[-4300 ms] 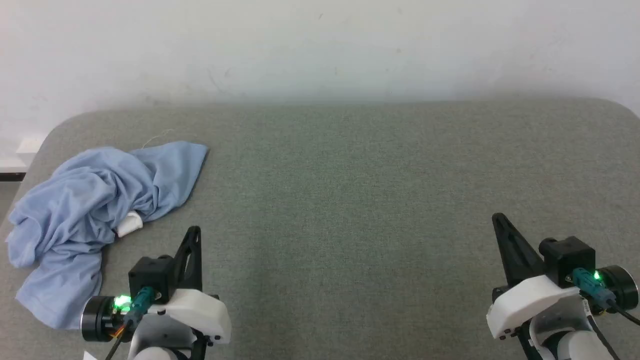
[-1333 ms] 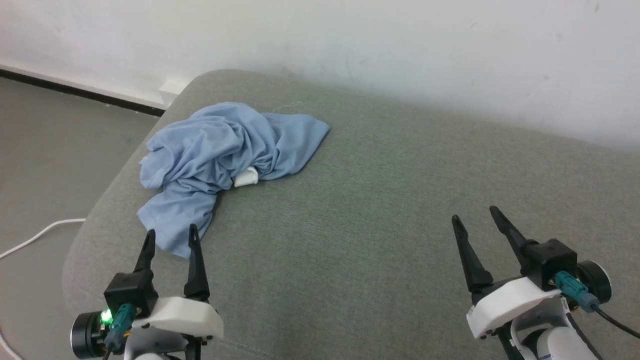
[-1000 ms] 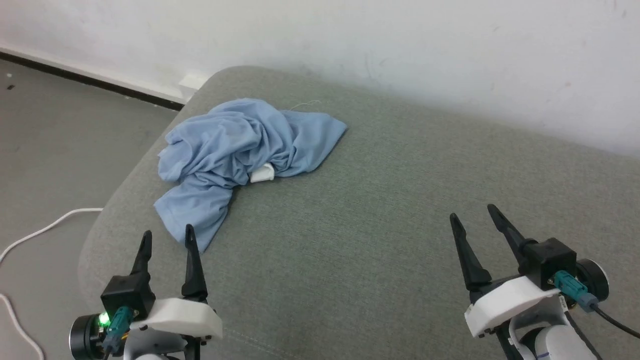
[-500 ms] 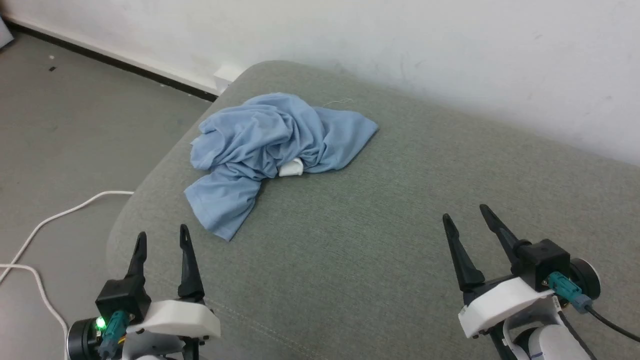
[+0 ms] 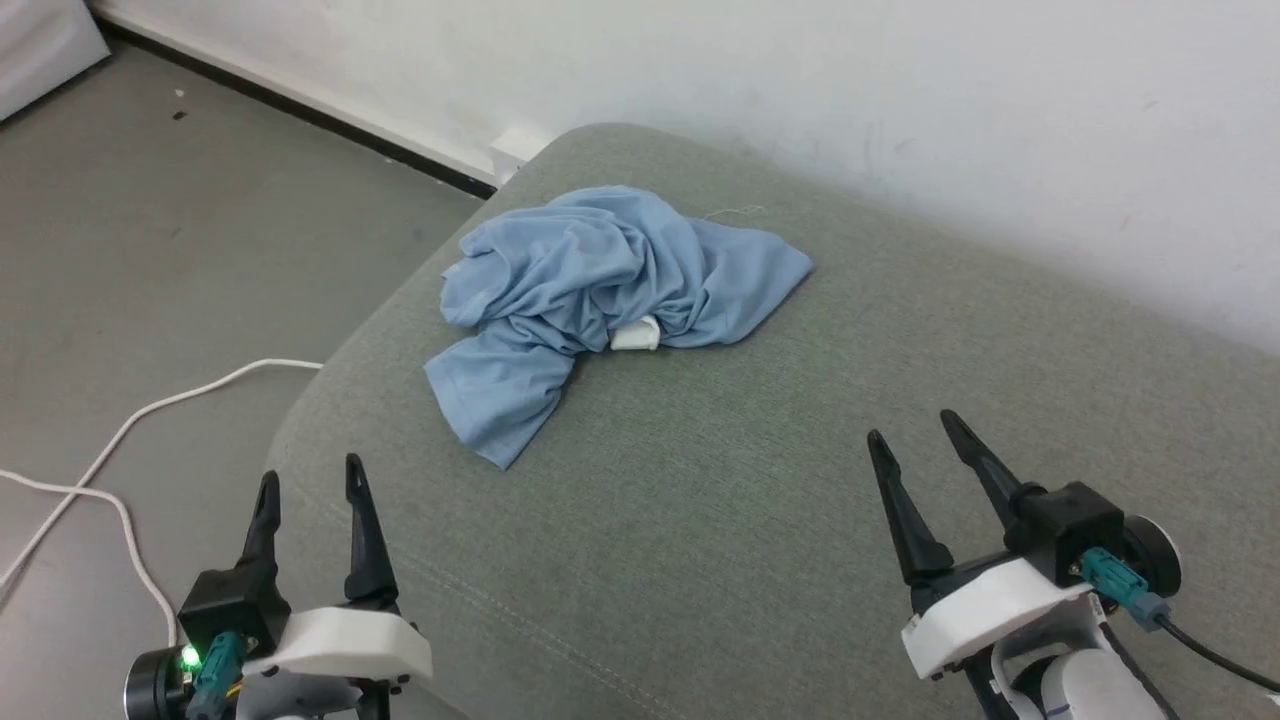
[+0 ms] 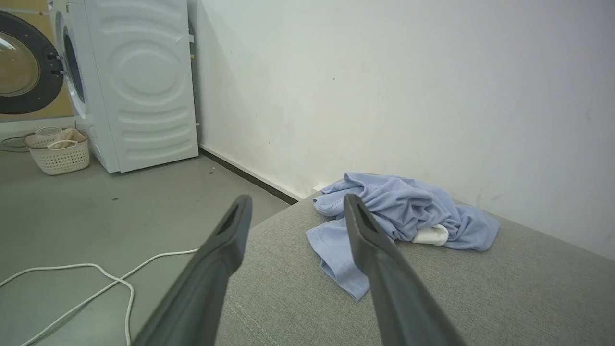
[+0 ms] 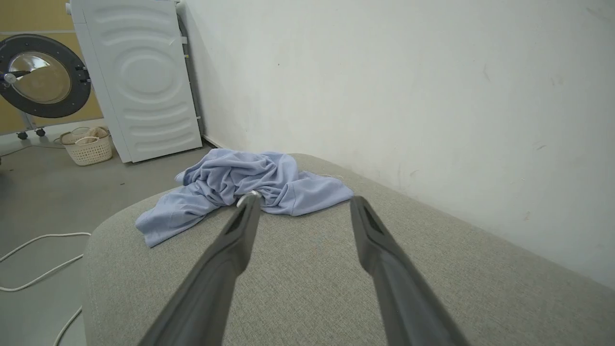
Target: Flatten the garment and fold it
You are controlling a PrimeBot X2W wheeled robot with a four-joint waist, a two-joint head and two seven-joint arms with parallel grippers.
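Garment [image 5: 600, 270] crumpled on grey cushion [image 5: 800, 480]; white bit [image 5: 636, 336], maybe collar, peeking.

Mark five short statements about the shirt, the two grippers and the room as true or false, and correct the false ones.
1. The garment lies crumpled near a corner of the grey cushion. True.
2. The left gripper is shut on the garment. False: it is open and apart from the fabric.
3. The right gripper is open and holds nothing. True.
4. The washing machine has its door closed. False: the round door is swung open.
5. A white cable lies on the floor. True.
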